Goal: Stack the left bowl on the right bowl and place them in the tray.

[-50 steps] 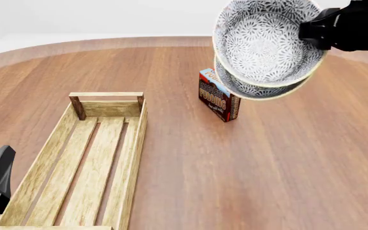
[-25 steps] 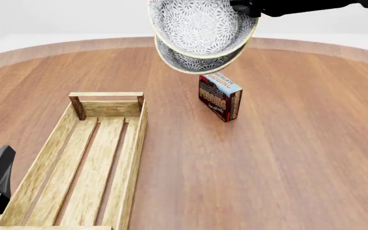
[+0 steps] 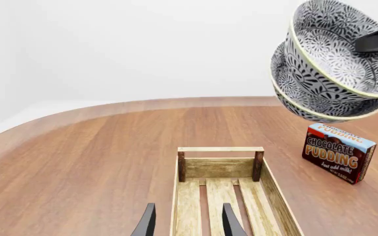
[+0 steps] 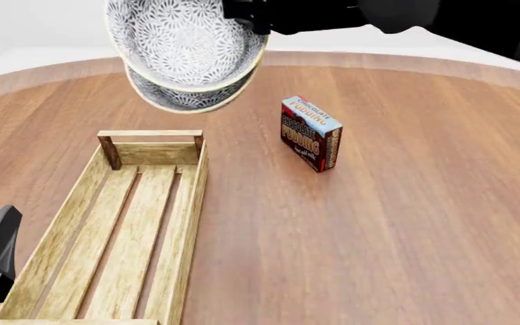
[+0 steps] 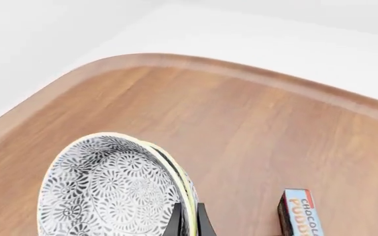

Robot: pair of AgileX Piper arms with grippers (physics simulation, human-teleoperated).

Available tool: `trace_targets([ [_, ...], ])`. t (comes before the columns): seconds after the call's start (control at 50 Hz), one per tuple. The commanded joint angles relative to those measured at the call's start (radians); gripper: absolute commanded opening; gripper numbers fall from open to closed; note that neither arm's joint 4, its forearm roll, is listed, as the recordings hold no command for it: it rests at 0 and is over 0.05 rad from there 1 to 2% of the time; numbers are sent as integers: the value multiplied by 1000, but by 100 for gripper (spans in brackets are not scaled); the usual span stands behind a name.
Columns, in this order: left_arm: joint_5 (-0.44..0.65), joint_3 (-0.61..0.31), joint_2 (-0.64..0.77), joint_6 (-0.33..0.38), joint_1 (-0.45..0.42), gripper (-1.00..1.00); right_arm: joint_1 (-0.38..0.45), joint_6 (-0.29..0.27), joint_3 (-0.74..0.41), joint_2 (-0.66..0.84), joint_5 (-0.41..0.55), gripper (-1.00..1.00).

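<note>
The tray (image 4: 120, 227) fills the lower left of the front view, its long axis running from the bottom edge up toward the middle, slats bare. My stacked bowls (image 4: 187, 51) hang at the upper left, tilted, above and just beyond the tray's far end, so the coming move is down and toward the bottom of the frame. My right gripper (image 4: 246, 15) is clamped on their shared rim, and that arm is plainly the one placed for it. My left gripper (image 3: 187, 223), fingers parted and holding nothing, waits over the tray's near end. A second ago the bowls hung at upper right, past the pudding box (image 4: 311, 133); they have swept leftward across it.
</note>
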Motion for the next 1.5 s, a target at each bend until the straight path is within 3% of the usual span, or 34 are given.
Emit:
trace_targets([
  [0.02,0,0,0,0,0,100,81,25,-100,97,-19,-100],
  [0.2,0,0,0,0,0,100,111,48,-124,151,-55,-100],
  [0.62,0,0,0,0,0,100,181,130,-49,273,-245,-100],
  [1.5,0,0,0,0,0,100,245,197,16,376,-366,-100],
])
